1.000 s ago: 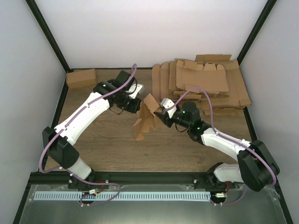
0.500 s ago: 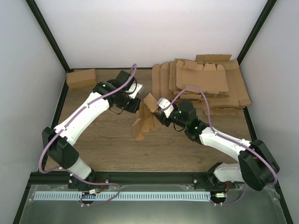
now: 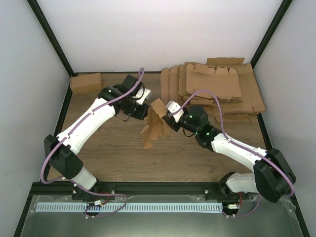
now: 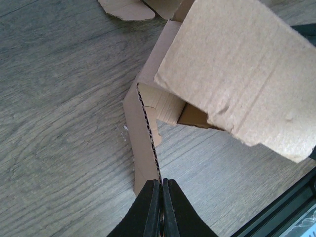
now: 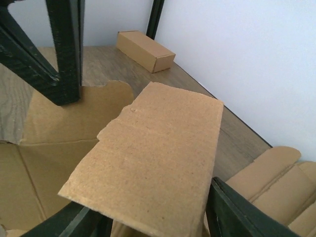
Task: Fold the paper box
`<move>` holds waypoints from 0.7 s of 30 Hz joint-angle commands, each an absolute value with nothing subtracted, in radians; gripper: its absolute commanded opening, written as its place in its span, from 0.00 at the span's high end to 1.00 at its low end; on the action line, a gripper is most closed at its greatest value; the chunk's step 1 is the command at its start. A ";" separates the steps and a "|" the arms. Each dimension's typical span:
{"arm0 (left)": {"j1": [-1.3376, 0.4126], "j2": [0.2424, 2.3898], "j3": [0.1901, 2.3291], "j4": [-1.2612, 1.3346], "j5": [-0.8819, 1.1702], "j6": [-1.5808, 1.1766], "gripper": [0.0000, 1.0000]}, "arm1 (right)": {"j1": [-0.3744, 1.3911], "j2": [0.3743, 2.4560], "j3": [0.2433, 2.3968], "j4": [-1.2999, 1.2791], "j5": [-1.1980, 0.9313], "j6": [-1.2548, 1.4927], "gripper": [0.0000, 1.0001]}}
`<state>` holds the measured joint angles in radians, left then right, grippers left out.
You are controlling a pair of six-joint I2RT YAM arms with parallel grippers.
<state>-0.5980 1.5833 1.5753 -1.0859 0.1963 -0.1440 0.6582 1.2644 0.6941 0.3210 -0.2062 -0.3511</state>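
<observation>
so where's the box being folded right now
In the top view the paper box is held up mid-table, one edge pinched by the left gripper, with the heap of flat cardboard beyond it at far right.

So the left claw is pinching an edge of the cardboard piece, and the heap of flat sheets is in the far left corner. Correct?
Not quite: the top view shows the heap of flat sheets in the far right corner. Far left sits one small carton. The left claw does pinch an edge of the cardboard piece.
</observation>
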 commanded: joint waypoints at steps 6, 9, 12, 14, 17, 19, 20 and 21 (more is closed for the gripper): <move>-0.600 1.578 1.539 -1.131 0.198 -0.129 0.96 | 0.669 1.227 0.743 0.327 -0.275 -0.282 0.48; -0.600 1.580 1.540 -1.129 0.199 -0.130 0.96 | 0.669 1.214 0.729 0.350 -0.282 -0.228 0.49; -0.600 1.580 1.543 -1.130 0.201 -0.130 0.96 | 0.669 1.203 0.721 0.359 -0.277 -0.198 0.49; -0.600 1.579 1.543 -1.132 0.203 -0.132 0.96 | 0.669 1.199 0.722 0.353 -0.269 -0.188 0.49; -0.600 1.574 1.541 -1.132 0.201 -0.134 0.96 | 0.669 1.198 0.727 0.334 -0.295 -0.199 0.49; -0.601 1.571 1.539 -1.132 0.203 -0.136 0.96 | 0.669 1.198 0.730 0.319 -0.311 -0.213 0.48; -0.601 1.570 1.539 -1.131 0.202 -0.136 0.96 | 0.669 1.200 0.731 0.308 -0.323 -0.224 0.48; -0.600 1.570 1.539 -1.130 0.202 -0.137 0.96 | 0.669 1.202 0.733 0.297 -0.335 -0.235 0.48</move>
